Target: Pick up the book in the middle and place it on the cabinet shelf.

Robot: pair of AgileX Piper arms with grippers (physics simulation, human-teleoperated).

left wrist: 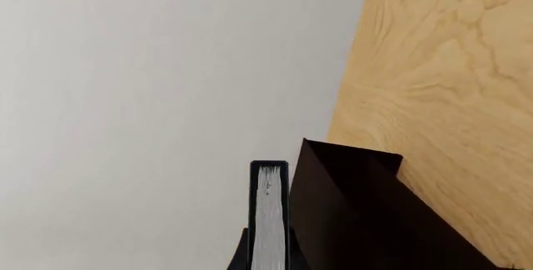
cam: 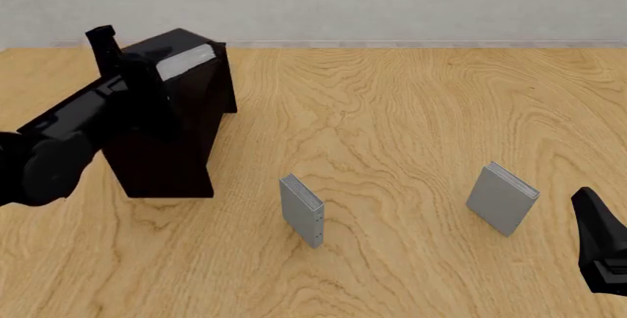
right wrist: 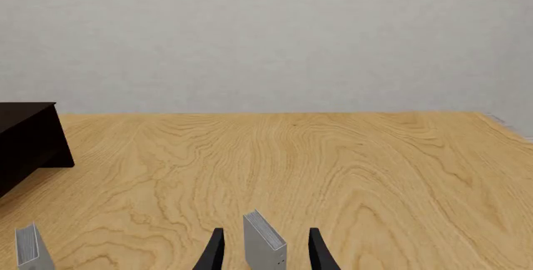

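- Book [cam: 186, 61], black with white page edges, was at the cabinet's top, carried by the left gripper [cam: 132, 68]; the left wrist view showed its page edge [left wrist: 269, 214] running straight out along the fingers.
- Left fingers were closed on the book, judging from that hold; the fingertips themselves showed on either side of it.
- Cabinet [cam: 172, 134] stood on the left part of the table [cam: 392, 112], with the book at its top edge; whether the book already rested on the flat top or hung just above could not be told.
- Right gripper [right wrist: 264, 251] was open, its fingers either side of a grey book [right wrist: 264, 245] without visible contact; it looked idle.
- A second grey book [cam: 302, 209] stood upright near the table's middle, well apart from the cabinet.
- Step in hand, by judgement: placing, the pick being done.
- Next move would call for settling the book squarely onto the top, then opening the left fingers and withdrawing clear without dragging it off.
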